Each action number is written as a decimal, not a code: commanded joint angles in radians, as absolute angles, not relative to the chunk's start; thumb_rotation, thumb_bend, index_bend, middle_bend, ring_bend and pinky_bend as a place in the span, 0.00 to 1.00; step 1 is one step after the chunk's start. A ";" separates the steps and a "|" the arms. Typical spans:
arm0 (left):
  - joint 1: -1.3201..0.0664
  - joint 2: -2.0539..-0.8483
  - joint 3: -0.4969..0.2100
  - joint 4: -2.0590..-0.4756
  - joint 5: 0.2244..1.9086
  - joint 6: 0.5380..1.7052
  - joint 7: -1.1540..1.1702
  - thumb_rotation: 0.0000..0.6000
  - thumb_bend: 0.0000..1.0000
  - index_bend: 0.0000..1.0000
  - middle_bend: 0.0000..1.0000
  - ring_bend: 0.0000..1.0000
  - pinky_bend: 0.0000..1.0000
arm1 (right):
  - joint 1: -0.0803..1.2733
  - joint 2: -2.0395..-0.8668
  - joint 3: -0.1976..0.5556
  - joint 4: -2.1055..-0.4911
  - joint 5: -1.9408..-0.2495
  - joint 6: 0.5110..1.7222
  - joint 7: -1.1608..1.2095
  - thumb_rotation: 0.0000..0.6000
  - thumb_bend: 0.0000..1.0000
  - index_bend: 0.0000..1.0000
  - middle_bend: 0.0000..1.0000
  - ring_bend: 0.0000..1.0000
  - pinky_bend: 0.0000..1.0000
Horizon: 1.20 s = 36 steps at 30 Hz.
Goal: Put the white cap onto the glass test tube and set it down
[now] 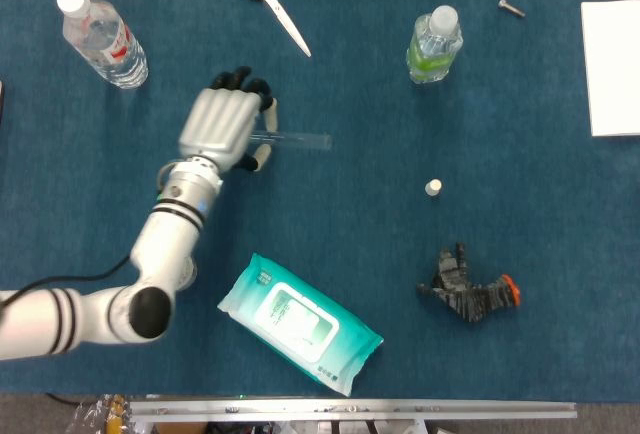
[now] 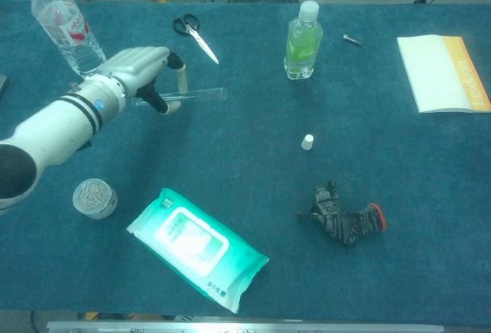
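My left hand (image 1: 222, 129) (image 2: 138, 70) grips the middle of the glass test tube (image 1: 298, 139) (image 2: 196, 96), which lies level and points to the right, lifted off the blue cloth. The small white cap (image 1: 433, 187) (image 2: 307, 142) stands alone on the cloth well to the right of the tube. No view shows my right hand.
Scissors (image 1: 272, 1) lie at the back. A green bottle (image 1: 434, 46) and a clear water bottle (image 1: 101, 37) stand nearby. A teal wipes pack (image 1: 299, 322) lies in front, with a dark glove (image 1: 467, 292) to its right and a small round jar (image 2: 94, 198) at left. A white book (image 2: 443, 73) and a bolt (image 1: 511, 8) lie at far right.
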State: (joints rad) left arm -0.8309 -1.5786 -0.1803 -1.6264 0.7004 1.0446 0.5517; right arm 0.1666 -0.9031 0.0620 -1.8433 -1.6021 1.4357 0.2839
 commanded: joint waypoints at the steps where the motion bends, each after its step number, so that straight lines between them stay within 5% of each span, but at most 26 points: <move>1: -0.786 -1.518 -0.174 -1.681 0.750 1.066 0.492 1.00 0.34 0.50 0.24 0.09 0.14 | 0.172 -0.910 0.064 -1.842 -1.601 1.428 0.280 1.00 0.51 0.37 0.40 0.31 0.45; 26: -0.596 -1.218 -0.100 -1.872 0.983 1.174 0.347 1.00 0.34 0.53 0.26 0.10 0.14 | 0.285 -0.986 0.052 -1.853 -1.653 1.270 0.067 0.99 0.51 0.37 0.39 0.25 0.42; 33: -0.562 -1.167 -0.067 -1.921 1.050 1.200 0.364 1.00 0.34 0.53 0.26 0.10 0.14 | 0.361 -0.984 0.056 -1.902 -1.606 1.124 -0.016 0.62 0.51 0.37 0.33 0.17 0.28; 36: -0.539 -1.139 -0.055 -1.948 1.089 1.225 0.364 1.00 0.34 0.53 0.26 0.10 0.14 | 0.419 -1.019 0.059 -1.909 -1.576 1.023 -0.072 0.58 0.51 0.37 0.31 0.14 0.24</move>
